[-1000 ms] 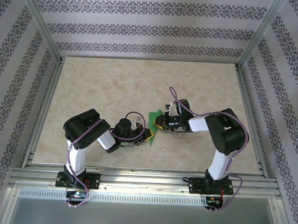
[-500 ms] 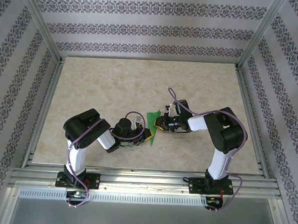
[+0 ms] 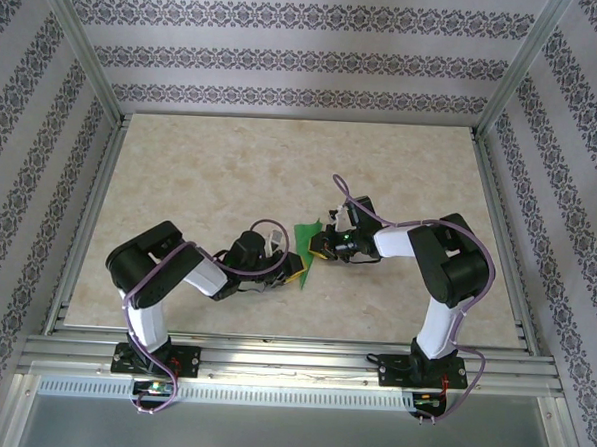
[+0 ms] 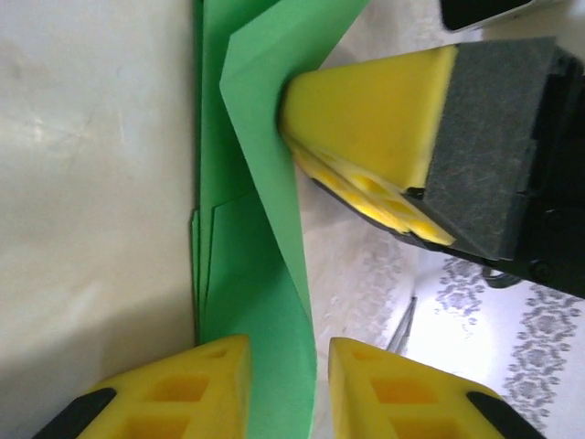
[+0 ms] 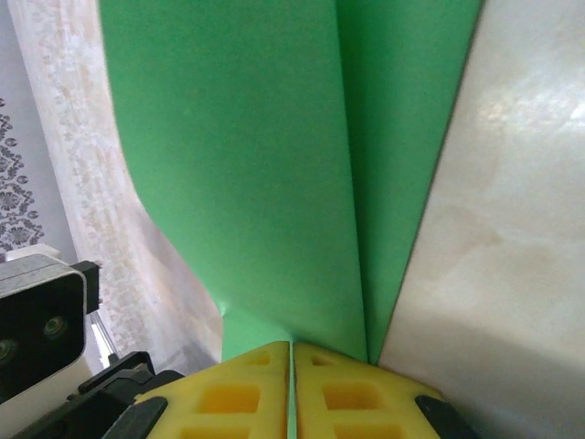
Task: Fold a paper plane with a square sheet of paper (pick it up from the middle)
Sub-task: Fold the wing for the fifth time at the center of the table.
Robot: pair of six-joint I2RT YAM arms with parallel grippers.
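Observation:
The green sheet of paper stands on edge at the table's middle, folded into a narrow shape of several layers, between the two grippers. My right gripper comes from the right and is shut on the paper's upper fold, its yellow pads pressed together with a thin green line between them. My left gripper is at the paper's near end. In the left wrist view its jaws stand slightly apart, with the paper running between them, against the left pad and clear of the right. The right gripper's yellow finger presses the fold there.
The beige marble tabletop spreads wide to the back and both sides. Aluminium rails frame it at the near edge and sides, with patterned walls behind. The left wrist's camera housing sits close to the right gripper.
My left jaws have parted from shut, loosening off the paper, and the left arm's elbow has swung left. The right gripper keeps its grip and has stayed in place.

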